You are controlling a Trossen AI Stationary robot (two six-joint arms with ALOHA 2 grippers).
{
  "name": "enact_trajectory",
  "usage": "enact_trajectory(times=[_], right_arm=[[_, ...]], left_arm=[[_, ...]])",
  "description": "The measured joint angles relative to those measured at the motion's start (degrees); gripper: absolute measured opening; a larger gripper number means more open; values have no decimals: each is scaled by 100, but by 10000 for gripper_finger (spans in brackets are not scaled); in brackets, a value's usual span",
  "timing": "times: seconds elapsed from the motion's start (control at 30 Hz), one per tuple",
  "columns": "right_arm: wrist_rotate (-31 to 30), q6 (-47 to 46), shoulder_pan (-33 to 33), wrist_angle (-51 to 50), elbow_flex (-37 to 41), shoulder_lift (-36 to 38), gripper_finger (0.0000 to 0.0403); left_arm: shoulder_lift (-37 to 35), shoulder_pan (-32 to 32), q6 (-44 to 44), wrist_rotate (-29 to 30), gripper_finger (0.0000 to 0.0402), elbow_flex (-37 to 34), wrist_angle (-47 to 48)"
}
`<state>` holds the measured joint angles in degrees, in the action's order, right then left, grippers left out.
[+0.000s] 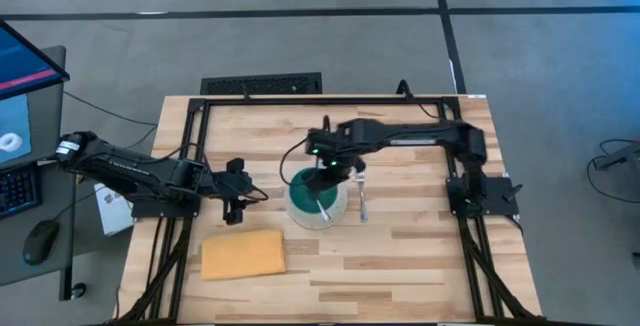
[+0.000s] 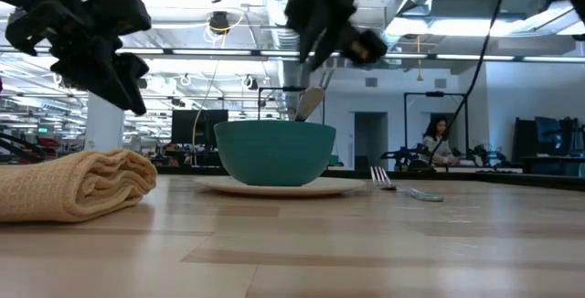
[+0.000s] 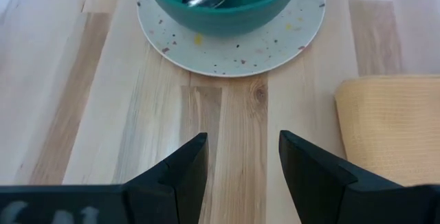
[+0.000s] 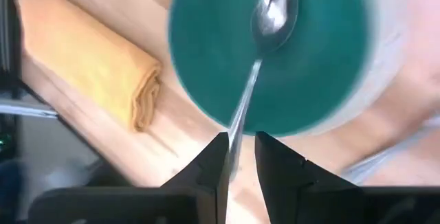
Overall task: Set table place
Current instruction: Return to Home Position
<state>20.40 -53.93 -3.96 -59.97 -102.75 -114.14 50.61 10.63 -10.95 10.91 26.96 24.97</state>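
A teal bowl [image 2: 274, 152] stands on a speckled white plate [image 3: 227, 52] in the middle of the pale plank tabletop [image 1: 400, 266]. A metal spoon [image 4: 275, 11] lies in the bowl, its handle [image 2: 309, 104] leaning up over the rim. My right gripper [image 4: 239, 157] hangs just above the bowl. Its fingers stand a narrow gap apart, with the spoon's handle showing between them. My left gripper [image 3: 239, 162] is open and empty, low over the table at the plate's left. A fork [image 1: 362, 204] lies right of the plate. My right gripper points down over the spoon's handle [image 4: 237, 124], which shows in the gap close to one finger. In the low view the handle's free end seems to lie just below the fingers. I cannot tell whether they touch it. The spoon's bowl end rests inside the teal bowl.
A folded yellow-orange cloth [image 1: 243, 254] lies near the front left, close to my left gripper. Black frame rails [image 1: 190, 166] run along the table's left, right and far sides. Bare wood lies at the front right. A person [image 2: 437, 143] sits far back in the room.
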Motion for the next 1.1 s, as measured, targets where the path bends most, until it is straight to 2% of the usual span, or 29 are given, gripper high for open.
enact_trajectory(times=[0.17,0.23,0.3,0.37,0.43,0.5,0.6,0.7,0.77,0.9,0.97,1.03,1.1], right_arm=[[-1292,1445,206,-915,-219,893,95],[-2270,1767,459,-1276,-182,1269,95],[-3652,2030,830,-1370,-20,1662,95],[-4764,2248,1248,-1326,237,2064,95],[-5466,2443,1620,-1116,638,2502,95],[-5888,2646,1947,-606,1221,3001,95],[-5895,2877,2211,513,2377,3811,95],[-5522,3227,2259,2054,3740,4638,95],[-4943,3684,2122,3255,4628,5104,95],[-3055,4733,1491,5797,6134,5647,95],[-2195,4974,1078,6684,6684,5779,95],[-1693,5102,707,7184,7142,5900,95],[-1597,5202,399,7409,7523,6027,95]], left_arm=[[-427,2,19,270,169,2,16],[-652,2,4,460,169,2,-64],[-890,0,-26,671,169,2,-69],[-1074,0,-29,842,169,4,-211],[-1305,0,-29,948,169,2,-252],[-1500,0,-24,1049,169,7,-376],[-1767,0,77,1294,169,4,-534],[-2008,0,272,1538,169,2,-645],[-2122,0,365,1675,169,2,-737],[-2225,0,589,1761,169,3,-916],[-2249,0,587,1761,169,2,-948],[-2251,0,580,1761,169,2,-940],[-2252,0,580,1762,169,2,-927]])
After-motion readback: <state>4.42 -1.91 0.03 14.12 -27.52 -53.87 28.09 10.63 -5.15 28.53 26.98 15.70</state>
